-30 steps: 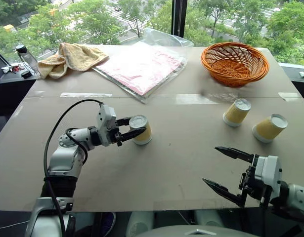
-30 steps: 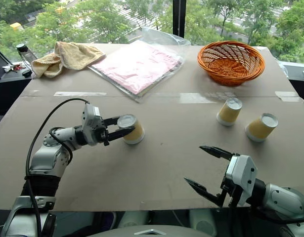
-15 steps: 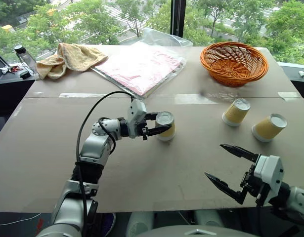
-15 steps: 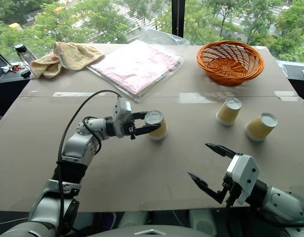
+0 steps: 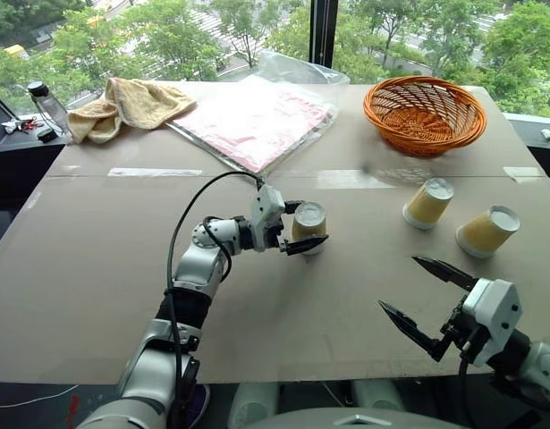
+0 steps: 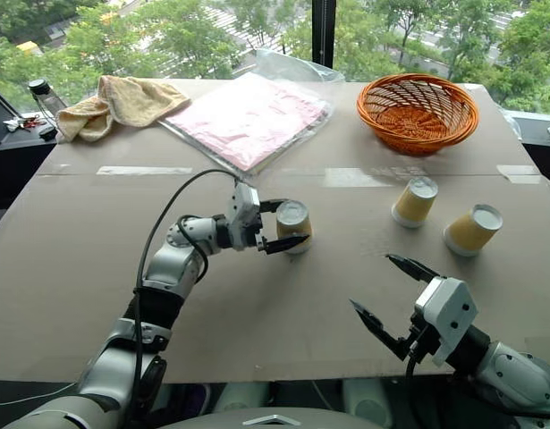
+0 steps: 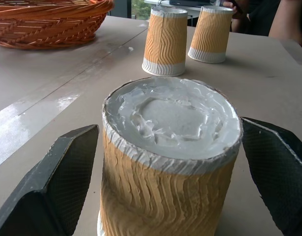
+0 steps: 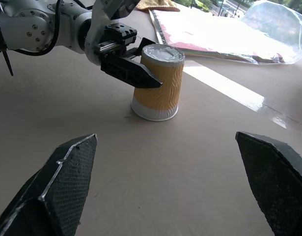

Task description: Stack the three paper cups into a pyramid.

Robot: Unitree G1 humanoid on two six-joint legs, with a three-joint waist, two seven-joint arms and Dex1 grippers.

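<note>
The left pincer [image 5: 308,227] stands open around an upturned paper cup [image 5: 309,226] at mid-bench [image 5: 257,304], fingers clear of its sides. The right pincer [image 5: 428,300], jaws spread, hovers empty at the near edge. Two more cups [image 5: 428,203] [image 5: 487,231] stand inverted before the orange basket [image 5: 425,113].

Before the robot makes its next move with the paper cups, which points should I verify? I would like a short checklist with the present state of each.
1. Left gripper has let go of the upside-down mustard-yellow paper cup: ok, gaps show beside both fingers.
2. That cup stands upright on the grey table: ok.
3. Other two yellow paper cups stand apart from it: ok.
4. Those two close enough to form a base: not ok, gap between them.
5. Right gripper open, holding nothing: ok.
6. Orange wicker basket away from the cups: ok.
</note>
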